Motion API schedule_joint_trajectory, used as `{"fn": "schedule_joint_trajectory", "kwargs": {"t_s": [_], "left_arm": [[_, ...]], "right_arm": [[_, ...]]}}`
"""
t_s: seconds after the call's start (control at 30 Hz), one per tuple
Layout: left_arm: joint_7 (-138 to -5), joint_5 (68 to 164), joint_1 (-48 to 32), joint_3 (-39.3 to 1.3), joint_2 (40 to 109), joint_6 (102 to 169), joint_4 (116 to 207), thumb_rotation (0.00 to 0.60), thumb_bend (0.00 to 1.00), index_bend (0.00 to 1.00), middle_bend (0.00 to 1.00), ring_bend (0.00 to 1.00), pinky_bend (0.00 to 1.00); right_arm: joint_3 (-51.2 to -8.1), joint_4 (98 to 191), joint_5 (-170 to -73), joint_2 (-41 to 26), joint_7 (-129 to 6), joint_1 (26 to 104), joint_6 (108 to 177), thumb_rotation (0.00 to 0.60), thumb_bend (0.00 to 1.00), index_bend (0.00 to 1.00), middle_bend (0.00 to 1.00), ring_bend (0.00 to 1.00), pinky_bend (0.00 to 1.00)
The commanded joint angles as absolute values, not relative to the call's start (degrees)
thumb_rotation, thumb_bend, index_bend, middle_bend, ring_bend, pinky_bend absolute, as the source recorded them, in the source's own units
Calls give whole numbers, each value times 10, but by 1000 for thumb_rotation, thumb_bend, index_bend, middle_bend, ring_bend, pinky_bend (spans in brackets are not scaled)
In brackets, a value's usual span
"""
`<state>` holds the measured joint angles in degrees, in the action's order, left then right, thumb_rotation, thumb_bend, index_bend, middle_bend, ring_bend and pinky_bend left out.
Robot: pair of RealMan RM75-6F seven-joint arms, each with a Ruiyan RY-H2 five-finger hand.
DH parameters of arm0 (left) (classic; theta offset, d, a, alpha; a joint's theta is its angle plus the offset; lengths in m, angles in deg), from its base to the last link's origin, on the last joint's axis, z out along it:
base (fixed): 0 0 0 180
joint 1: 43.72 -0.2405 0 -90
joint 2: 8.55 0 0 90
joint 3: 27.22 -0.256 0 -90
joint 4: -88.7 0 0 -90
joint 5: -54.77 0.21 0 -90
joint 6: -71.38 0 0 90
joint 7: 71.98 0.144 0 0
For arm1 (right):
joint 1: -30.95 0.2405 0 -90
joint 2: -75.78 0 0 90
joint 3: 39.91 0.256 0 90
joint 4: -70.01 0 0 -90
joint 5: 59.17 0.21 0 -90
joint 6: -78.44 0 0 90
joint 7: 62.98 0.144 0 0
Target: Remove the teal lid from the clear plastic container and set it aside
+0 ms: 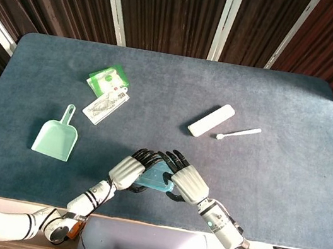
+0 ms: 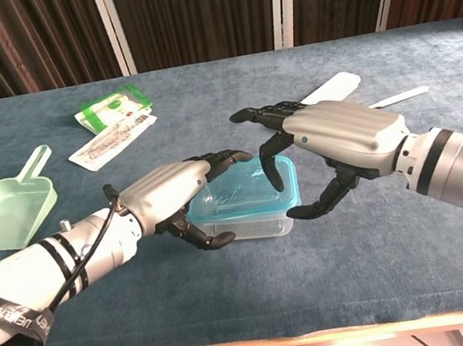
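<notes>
Your work surface is a blue-grey felt-covered counter set in front of dark pleated curtains with pale vertical strips. At the far left lies a mint-green plastic scoop, handle pointing away from you, and beyond it a green and white packet with a flat clear sachet just beside it.

Your left hand reaches in low from the left, forearm nearly level with the counter, palm turned inward. Its fingers arch over the left rim of the clear plastic container, while the thumb curls under along the near wall, so the hand wraps that side of the box. Whether it truly presses the plastic you cannot tell.

The container sits near the front edge, between your two hands, with the teal lid on top of it.

Your right hand comes in from the right, held higher, palm down and tilted. Its fingers are spread and bent, the dark tips hanging over the lid's right part, one tip at the lid's right edge; the thumb hooks down beside the container's near right corner. A firm grip is not evident.

Farther right and well apart lie a white oblong case and a thin white plastic spoon.
</notes>
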<state>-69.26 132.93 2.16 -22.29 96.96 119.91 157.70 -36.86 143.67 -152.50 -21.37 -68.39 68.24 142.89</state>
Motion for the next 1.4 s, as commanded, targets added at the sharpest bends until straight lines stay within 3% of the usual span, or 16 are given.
{"fn": "schedule_joint_trajectory", "kwargs": {"t_s": [0.03, 0.83, 1.07, 1.23, 1.4], "left_arm": [[-692, 1331, 21, -224, 970, 1199, 1576, 600, 274, 0, 644, 487, 684], [-691, 1346, 16, -232, 969, 1207, 1575, 600, 275, 0, 649, 492, 686], [-697, 1352, 13, -232, 971, 1216, 1575, 600, 277, 0, 644, 484, 675], [-710, 1358, 11, -232, 971, 1223, 1579, 600, 282, 0, 618, 462, 574], [-732, 1373, 8, -235, 966, 1234, 1585, 600, 282, 0, 522, 368, 461]], "right_arm": [[-367, 1437, -1523, -213, -685, 684, 1428, 600, 410, 688, 96, 0, 0], [-354, 1411, -1514, -236, -684, 694, 1441, 600, 516, 668, 111, 0, 0], [-361, 1401, -1519, -248, -683, 694, 1444, 600, 612, 698, 126, 0, 0], [-363, 1400, -1524, -249, -688, 692, 1455, 600, 716, 730, 141, 0, 0], [-363, 1403, -1527, -245, -686, 689, 1463, 600, 761, 752, 150, 0, 0]]}}
